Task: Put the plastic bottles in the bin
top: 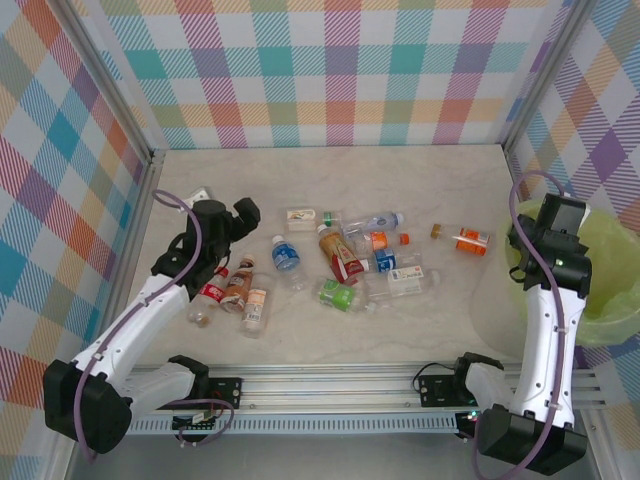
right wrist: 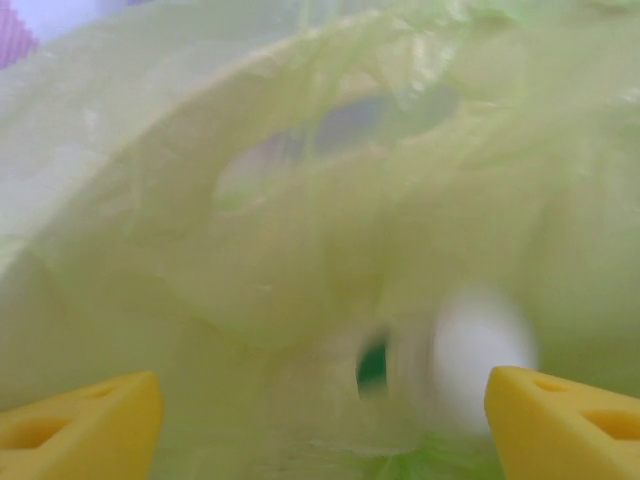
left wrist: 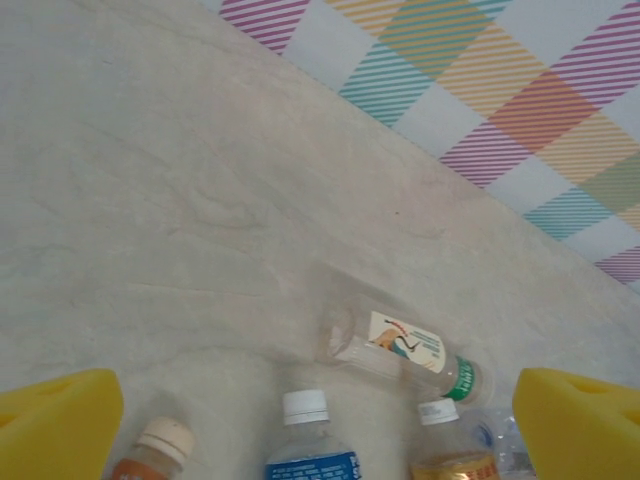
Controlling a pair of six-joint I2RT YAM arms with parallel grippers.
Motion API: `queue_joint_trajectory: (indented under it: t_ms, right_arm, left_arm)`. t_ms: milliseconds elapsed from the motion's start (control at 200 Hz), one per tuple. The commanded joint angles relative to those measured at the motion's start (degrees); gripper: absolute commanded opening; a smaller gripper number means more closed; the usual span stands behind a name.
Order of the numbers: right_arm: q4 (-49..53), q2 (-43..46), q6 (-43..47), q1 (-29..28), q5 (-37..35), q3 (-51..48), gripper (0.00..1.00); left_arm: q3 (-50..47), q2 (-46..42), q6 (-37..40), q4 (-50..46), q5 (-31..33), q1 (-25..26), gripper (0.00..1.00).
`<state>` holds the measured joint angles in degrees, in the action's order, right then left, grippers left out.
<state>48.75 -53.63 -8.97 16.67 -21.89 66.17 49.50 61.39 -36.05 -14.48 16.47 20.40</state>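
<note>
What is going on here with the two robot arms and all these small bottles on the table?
Two arms are clearing plastic bottles off the table into the yellow-green bin. The right gripper hangs over the bin, jaws open; a blurred white and green shape beneath may be a bottle dropping in. The left gripper hovers, jaws wide open and empty, over the bottles at the left. About a dozen bottles lie on the table.

The pale, marbled beige table (top: 430,190) carries small clear plastic bottles (top: 340,262) strewn across its middle. Three lie side by side at the left, a loose cluster sits in the centre, and an orange-labelled bottle (top: 470,240) lies apart toward the right.
</note>
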Motion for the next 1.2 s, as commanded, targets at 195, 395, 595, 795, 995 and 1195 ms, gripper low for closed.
queue_joint_trajectory:
  t_ms: [195,395,595,795,995,1195]
  right_arm:
    - [-11.8,-1.5,5.3,0.1,14.0,-3.4,0.88]
    - [-14.2,-1.4,4.4,0.1,14.7,-0.5,0.9]
    - [-15.6,1.2,0.2,0.0,23.7,3.1,1.0]
    - [-21.6,4.7,-3.9,0.1,39.0,1.2,1.0]
    - [-29.3,5.6,-7.6,-0.6,53.6,-1.2,1.0]
    - [-39.7,5.6,-10.0,-7.2,63.1,-5.3,1.0]
  left_arm:
    - [4.9,-0.2,-1.8,-18.1,6.4,-2.8,1.0]
    - [6.4,1.6,-2.0,-29.8,2.5,-9.1,1.0]
    - [3.3,2.0,-1.3,-34.1,-3.9,-17.0,1.0]
    - [-0.6,2.2,-3.5,-37.6,-8.1,-22.1,1.0]
    - [-3.5,-3.1,-4.0,-43.5,-6.9,-22.2,1.0]
    - [-10.9,-6.6,-8.7,-39.0,-10.5,-22.2,1.0]
